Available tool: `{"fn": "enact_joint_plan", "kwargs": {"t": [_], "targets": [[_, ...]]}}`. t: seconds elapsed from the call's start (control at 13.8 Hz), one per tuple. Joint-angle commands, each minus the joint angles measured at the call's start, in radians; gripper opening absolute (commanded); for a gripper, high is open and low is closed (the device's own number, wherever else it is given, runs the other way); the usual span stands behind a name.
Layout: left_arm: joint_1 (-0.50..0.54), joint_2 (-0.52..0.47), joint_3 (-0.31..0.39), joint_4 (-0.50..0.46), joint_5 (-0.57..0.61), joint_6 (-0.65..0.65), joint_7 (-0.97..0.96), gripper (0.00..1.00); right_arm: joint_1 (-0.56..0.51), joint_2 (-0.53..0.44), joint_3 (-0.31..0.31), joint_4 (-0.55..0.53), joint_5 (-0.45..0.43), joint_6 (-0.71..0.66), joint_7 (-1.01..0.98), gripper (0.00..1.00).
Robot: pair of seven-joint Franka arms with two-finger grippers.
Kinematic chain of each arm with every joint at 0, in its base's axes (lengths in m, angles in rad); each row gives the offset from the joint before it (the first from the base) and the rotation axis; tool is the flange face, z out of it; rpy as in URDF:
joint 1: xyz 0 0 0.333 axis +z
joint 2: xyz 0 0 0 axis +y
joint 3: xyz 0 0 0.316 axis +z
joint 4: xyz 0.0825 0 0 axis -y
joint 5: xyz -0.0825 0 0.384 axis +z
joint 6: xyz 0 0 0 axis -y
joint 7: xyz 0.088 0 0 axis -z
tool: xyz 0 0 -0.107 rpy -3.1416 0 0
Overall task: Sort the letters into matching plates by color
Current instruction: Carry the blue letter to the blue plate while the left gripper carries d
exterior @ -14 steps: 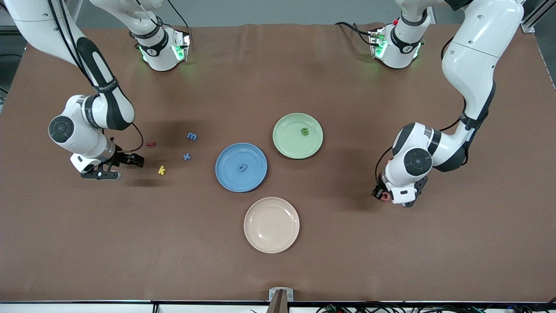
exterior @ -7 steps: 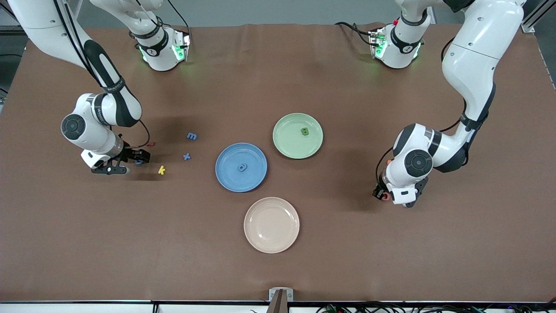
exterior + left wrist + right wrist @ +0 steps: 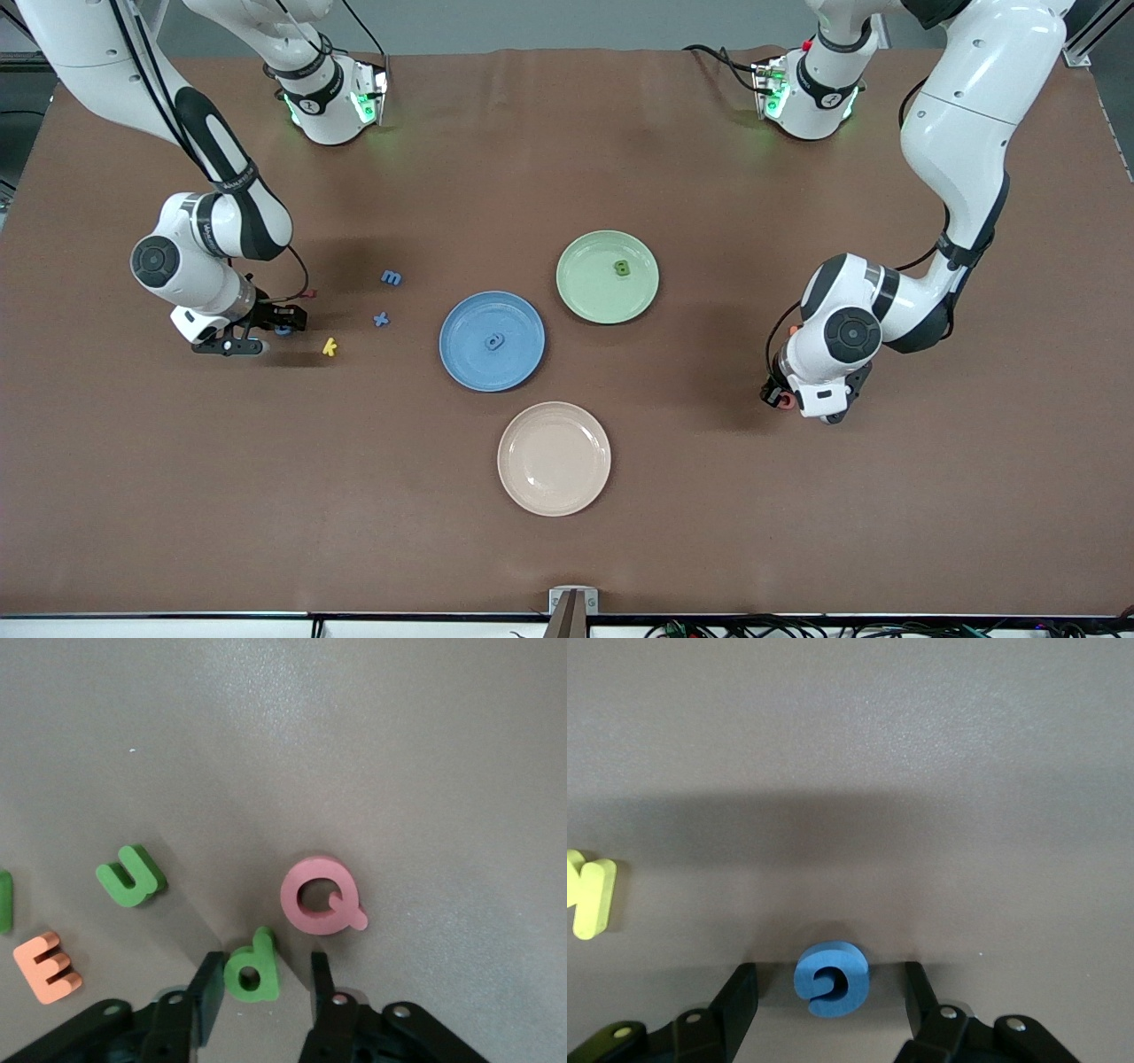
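I have both arms down low over the worktop (image 3: 567, 549), each straddling a letter. In the right wrist view, the right claw (image 3: 830, 992) stands released, its fingers (image 3: 740, 997) apart on either side of a blue letter (image 3: 831, 979) with gaps showing on both flanks; in the front view that claw (image 3: 266, 323) sits at the middle left of the frame, with the yellow k (image 3: 330, 346) just beside it. In the left wrist view, the left claw (image 3: 262, 983) is also open around a green d (image 3: 252, 966), one finger looking very near it and the other with a clear gap, so I judge nothing is gripped yet. A pink Q (image 3: 319, 897) lies just beside that d, with a green u (image 3: 131, 875) and an orange E (image 3: 47, 966) near the frame's lower left. In the front view the left claw (image 3: 784, 397) is at the middle right. The blue plate (image 3: 461, 354) holds one blue letter, and the green plate (image 3: 585, 292) above and right of it holds one green letter; the beige plate (image 3: 554, 478) sits below them. A blue m (image 3: 391, 277) and a blue x (image 3: 381, 319) wait on the worktop left of the plates. These foam pieces should be light and squashy, so I would pinch across their flat sides gently, and watch that the Q is not nudged.
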Motion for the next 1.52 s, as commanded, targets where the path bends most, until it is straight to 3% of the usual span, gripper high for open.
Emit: {"fn": "enact_joint_plan", "kwargs": {"t": [0.0, 0.29, 0.58, 0.87, 1.09, 1.45], "targets": [[-0.003, 0.008, -0.002, 0.015, 0.024, -0.009, -0.025, 0.0, -0.018, 0.015, 0.012, 0.002, -0.009, 0.022, -0.007, 0.64], [-0.009, -0.022, -0.013, 0.016, 0.023, -0.015, -0.031, 0.0, -0.018, 0.015, 0.012, 0.002, -0.007, 0.02, -0.007, 0.4], [-0.064, -0.066, -0.033, 0.016, 0.012, -0.056, -0.091, 0.0, -0.018, 0.013, 0.014, 0.007, -0.009, 0.014, 0.004, 0.05], [-0.162, -0.077, -0.052, 0.016, 0.011, -0.058, -0.227, 0.0, -0.01, -0.007, 0.058, 0.049, -0.007, -0.059, 0.085, 0.01], [-0.228, -0.075, -0.069, 0.032, 0.011, -0.058, -0.377, 0.0, -0.01, -0.056, 0.142, 0.1, -0.006, -0.206, 0.235, 0.01], [-0.306, -0.075, -0.128, 0.03, 0.015, -0.058, -0.526, 0.0, -0.009, -0.065, 0.343, 0.187, -0.006, -0.294, 0.623, 0.01]]}}
